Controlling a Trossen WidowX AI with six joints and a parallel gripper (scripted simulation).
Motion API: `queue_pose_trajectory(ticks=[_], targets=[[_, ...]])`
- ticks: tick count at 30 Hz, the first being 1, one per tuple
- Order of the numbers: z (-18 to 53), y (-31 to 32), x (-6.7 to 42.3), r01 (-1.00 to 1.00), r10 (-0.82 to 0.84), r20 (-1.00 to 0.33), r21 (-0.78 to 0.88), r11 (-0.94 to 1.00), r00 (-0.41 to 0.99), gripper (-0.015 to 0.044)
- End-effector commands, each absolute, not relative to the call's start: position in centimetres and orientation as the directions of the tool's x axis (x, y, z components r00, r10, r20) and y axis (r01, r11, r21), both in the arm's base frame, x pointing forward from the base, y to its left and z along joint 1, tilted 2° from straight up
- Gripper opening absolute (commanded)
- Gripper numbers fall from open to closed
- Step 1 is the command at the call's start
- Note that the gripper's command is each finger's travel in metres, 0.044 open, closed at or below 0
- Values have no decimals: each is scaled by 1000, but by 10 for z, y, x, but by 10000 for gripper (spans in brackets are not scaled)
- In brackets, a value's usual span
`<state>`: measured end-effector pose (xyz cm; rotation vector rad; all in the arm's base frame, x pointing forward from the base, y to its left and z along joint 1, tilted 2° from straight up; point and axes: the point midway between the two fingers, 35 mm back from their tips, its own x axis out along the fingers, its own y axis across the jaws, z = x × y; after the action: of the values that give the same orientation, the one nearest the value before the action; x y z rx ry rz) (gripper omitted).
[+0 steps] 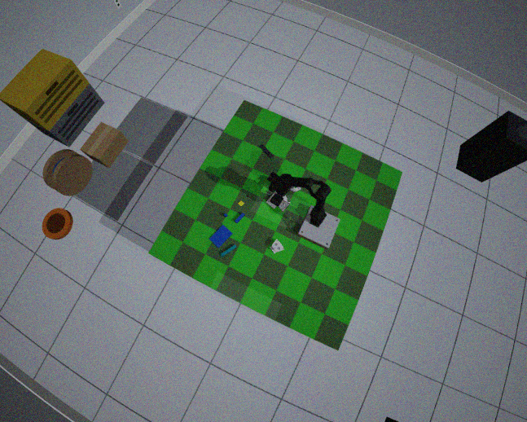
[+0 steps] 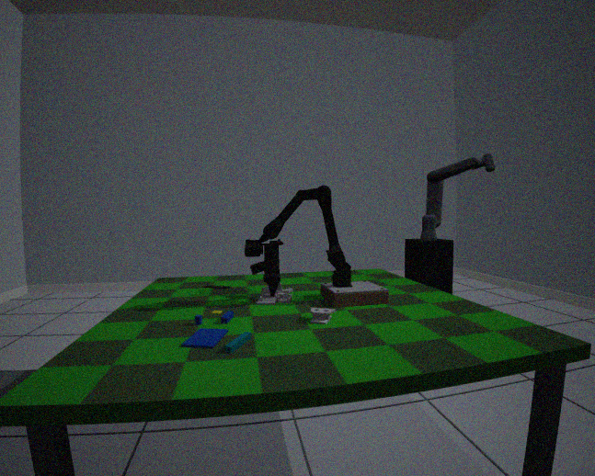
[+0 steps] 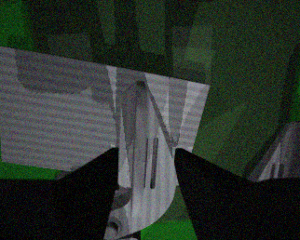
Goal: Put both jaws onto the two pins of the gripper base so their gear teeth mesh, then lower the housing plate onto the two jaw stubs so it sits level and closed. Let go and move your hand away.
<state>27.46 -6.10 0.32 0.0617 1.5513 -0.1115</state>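
My gripper (image 1: 276, 202) (image 2: 272, 294) (image 3: 147, 154) points down, shut on a pale grey jaw (image 3: 166, 199). The jaw stands between the dark fingertips, low over the flat pale gripper base (image 3: 46, 127) (image 2: 264, 300). Whether it sits on a pin is hidden, and its teeth cannot be made out. Another pale grey part (image 3: 288, 155), which looks like the second jaw, is to the right of the fingers in the wrist view, apart from the held one. A small white part with dark holes (image 1: 277, 246) (image 2: 322, 311), apparently the housing plate, lies apart on the checkered table.
A blue flat plate (image 1: 220, 235) (image 2: 205, 338), a teal bar (image 1: 227, 249) (image 2: 237, 341), a blue block (image 1: 239, 217) (image 2: 227, 316), a smaller blue piece (image 2: 198, 319) and a yellow piece (image 1: 241, 203) lie on the table. A black piece (image 1: 266, 151) lies beyond the arm. The arm's pedestal (image 1: 320, 231) is nearby.
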Motion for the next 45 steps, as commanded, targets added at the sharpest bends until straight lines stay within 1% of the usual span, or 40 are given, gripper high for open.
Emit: queue_pose_trajectory(ticks=[1,21,24,25,39,45], targets=[[3,-62,275,107,-37,-999,-35,994,16,134],[3,-62,275,107,-37,-999,-35,994,16,134],[3,-61,275,111,-33,-999,-31,993,16,213],[3,-61,275,111,-33,-999,-31,993,16,224],[5,-61,275,110,-33,-999,-31,993,16,224],[55,-60,275,108,-36,-999,-34,994,17,224]])
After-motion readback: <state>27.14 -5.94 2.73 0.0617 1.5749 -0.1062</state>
